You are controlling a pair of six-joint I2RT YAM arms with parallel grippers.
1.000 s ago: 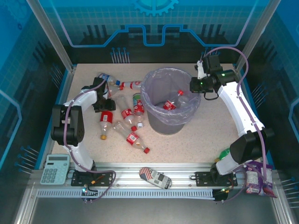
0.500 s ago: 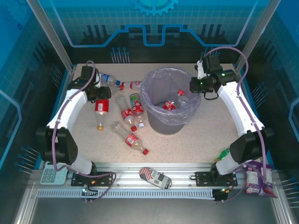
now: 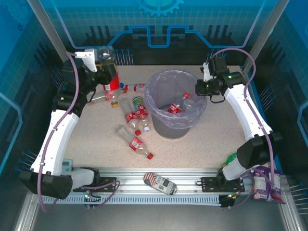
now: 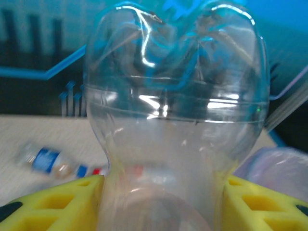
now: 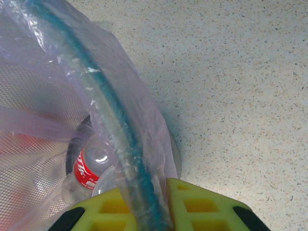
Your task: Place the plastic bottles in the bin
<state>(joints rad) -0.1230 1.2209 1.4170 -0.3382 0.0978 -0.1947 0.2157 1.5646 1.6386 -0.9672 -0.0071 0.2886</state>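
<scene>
My left gripper (image 3: 107,65) is raised high at the back left, shut on a clear red-labelled plastic bottle (image 3: 110,83) that hangs cap down; its clear base (image 4: 173,96) bulges between my yellow fingers (image 4: 57,204). The dark grey bin (image 3: 174,103) with its lavender bag stands mid-table, with two bottles (image 3: 175,108) inside. My right gripper (image 3: 201,87) is shut on the bin's right rim (image 5: 113,139), and a red-labelled bottle (image 5: 86,168) shows through the bag. Several more bottles (image 3: 134,143) lie left of the bin.
A clear bottle with a green-and-red label (image 3: 140,102) lies among the loose bottles. A calculator (image 3: 66,166) sits at the front left, a striped toy car (image 3: 160,182) on the front rail, and snack bags (image 3: 263,186) at the front right. Bare table lies right of the bin.
My left arm has lifted the red-labelled bottle off the table, up and toward the back. The right arm and the bin have not moved.
</scene>
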